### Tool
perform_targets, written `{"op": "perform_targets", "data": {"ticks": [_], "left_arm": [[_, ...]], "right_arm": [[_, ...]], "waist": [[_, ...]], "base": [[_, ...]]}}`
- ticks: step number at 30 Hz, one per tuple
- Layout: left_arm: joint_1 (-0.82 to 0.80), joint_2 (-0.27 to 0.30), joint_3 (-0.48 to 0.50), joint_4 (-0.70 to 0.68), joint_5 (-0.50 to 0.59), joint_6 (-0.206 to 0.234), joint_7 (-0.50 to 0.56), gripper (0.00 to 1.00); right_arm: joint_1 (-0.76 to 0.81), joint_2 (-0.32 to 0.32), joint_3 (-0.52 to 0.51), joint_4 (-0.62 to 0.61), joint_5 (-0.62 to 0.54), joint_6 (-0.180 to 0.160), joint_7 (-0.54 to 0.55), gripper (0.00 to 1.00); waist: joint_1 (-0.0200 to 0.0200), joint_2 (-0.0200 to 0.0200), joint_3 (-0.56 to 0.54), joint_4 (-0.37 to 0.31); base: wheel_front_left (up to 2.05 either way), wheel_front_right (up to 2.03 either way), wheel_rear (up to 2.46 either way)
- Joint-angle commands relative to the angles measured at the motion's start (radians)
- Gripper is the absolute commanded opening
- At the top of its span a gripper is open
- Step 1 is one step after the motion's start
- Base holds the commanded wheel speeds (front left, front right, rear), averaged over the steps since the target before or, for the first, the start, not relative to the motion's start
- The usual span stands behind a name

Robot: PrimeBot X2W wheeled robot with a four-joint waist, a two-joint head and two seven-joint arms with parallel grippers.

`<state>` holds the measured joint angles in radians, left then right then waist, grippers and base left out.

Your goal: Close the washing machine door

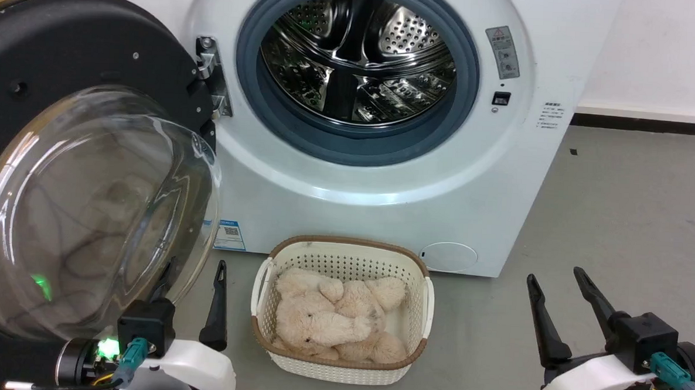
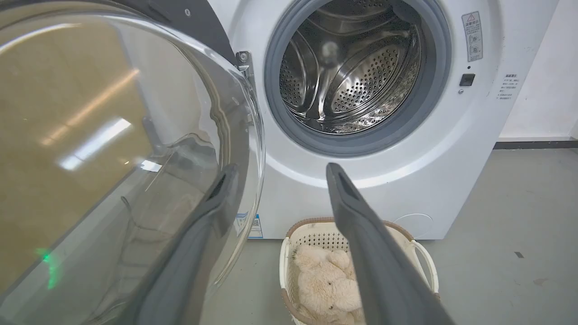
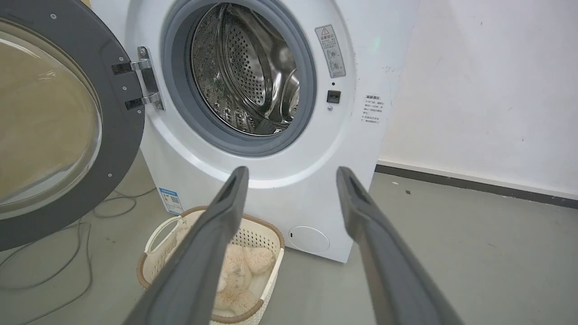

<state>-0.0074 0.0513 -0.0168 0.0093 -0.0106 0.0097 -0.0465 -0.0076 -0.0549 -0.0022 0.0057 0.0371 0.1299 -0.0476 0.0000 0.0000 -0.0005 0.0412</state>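
Two pincers, both spread and holding nothing: my left gripper (image 1: 194, 273) at seven o'clock, just beside the washing machine door (image 1: 80, 148), and my right gripper (image 1: 555, 277) at five. The door hangs wide at nine o'clock off the washing machine (image 1: 383, 185). Closing hasn't started, I judge. Next I must get the left fingers behind the rim and sweep it toward twelve.

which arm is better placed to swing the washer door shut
Left. The washing machine door hangs open on the robot's left, and the left gripper, open, sits right beside it. The right gripper, also open, is beyond the basket, away from the door.
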Motion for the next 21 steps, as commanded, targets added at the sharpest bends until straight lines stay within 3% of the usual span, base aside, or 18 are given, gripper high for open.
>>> {"op": "perform_targets", "data": {"ticks": [1, 21], "left_arm": [[0.015, 0.0, -0.001, 0.002, -0.004, 0.006, -0.011, 1.0], [0.04, 0.0, 0.0, -0.004, -0.009, 0.019, -0.053, 1.0]], "right_arm": [[0.015, 0.001, 0.0, 0.0, 0.013, 0.0, -0.01, 1.0], [0.032, 0.002, 0.022, 0.005, 0.045, 0.0, -0.052, 1.0]], "waist": [[0.0, 0.0, -0.001, 0.007], [0.0, 0.0, -0.009, 0.119]], "base": [[0.0, 0.0, 0.0], [0.0, 0.0, 0.0]]}}
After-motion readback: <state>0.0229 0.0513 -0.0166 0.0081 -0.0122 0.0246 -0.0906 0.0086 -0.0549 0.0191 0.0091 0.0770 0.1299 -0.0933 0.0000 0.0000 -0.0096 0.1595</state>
